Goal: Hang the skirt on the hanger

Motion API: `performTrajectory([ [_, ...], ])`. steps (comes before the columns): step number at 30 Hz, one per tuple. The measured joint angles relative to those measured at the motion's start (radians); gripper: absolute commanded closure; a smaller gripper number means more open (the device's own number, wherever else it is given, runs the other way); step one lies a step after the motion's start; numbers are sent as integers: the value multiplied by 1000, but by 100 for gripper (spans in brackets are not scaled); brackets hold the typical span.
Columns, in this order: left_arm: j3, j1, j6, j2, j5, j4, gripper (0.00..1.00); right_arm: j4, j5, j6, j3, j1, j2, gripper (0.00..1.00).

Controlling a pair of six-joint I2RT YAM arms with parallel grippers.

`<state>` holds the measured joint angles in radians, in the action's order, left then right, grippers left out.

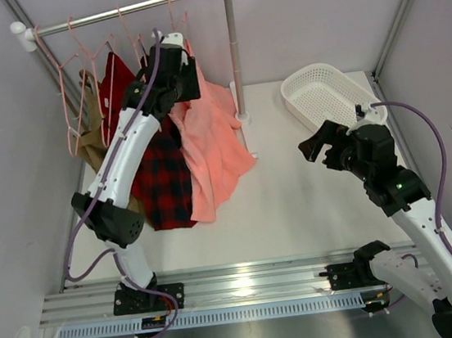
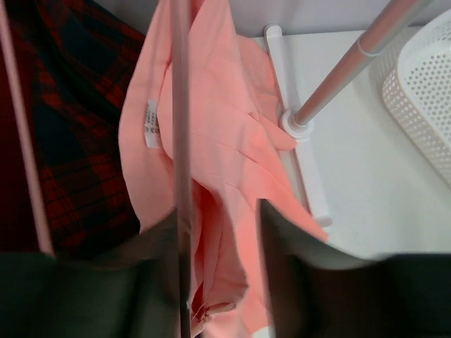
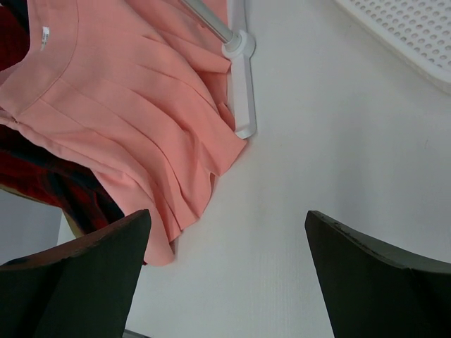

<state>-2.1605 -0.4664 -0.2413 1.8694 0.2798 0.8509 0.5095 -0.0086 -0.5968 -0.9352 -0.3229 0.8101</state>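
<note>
The salmon-pink skirt (image 1: 214, 141) hangs below the white rail (image 1: 132, 9), its hem resting on the table. It fills the left wrist view (image 2: 218, 141), its white label (image 2: 151, 123) at the waist, and shows in the right wrist view (image 3: 120, 113). My left gripper (image 1: 182, 79) is below the rail, at the skirt's upper part; its jaws (image 2: 218, 274) stand apart, with a thin grey bar (image 2: 182, 141) along the left finger. The skirt's own hanger is hidden; empty pale-pink hangers (image 1: 74, 105) hang at the rail's left. My right gripper (image 1: 315, 143) is wide open and empty above the bare table (image 3: 225, 274).
A red-and-black plaid shirt (image 1: 166, 184) and a plain red garment (image 1: 116, 83) hang left of the skirt. The rail's post (image 1: 234, 52) and foot (image 3: 239, 91) stand right of the skirt. A white perforated basket (image 1: 324, 95) sits at the back right.
</note>
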Motion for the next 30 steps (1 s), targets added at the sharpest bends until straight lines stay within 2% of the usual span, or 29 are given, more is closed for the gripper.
performTrajectory([
  [2,1,0,9,-32,-7,6,26,2,4,9,-4,0,-8,1],
  [3,1,0,12,-53,-9,11,1,3,9,16,-10,0,-10,1],
  [8,0,0,33,-211,-34,27,0,21,46,37,-83,0,-2,1],
  [13,30,0,58,-450,-47,23,1,40,69,41,-135,0,-9,1],
  [22,536,0,58,-1023,-48,36,0,30,53,83,-117,0,-123,1],
  [30,1035,0,-42,-1316,-162,87,1,-50,-29,77,88,-1,-225,1],
])
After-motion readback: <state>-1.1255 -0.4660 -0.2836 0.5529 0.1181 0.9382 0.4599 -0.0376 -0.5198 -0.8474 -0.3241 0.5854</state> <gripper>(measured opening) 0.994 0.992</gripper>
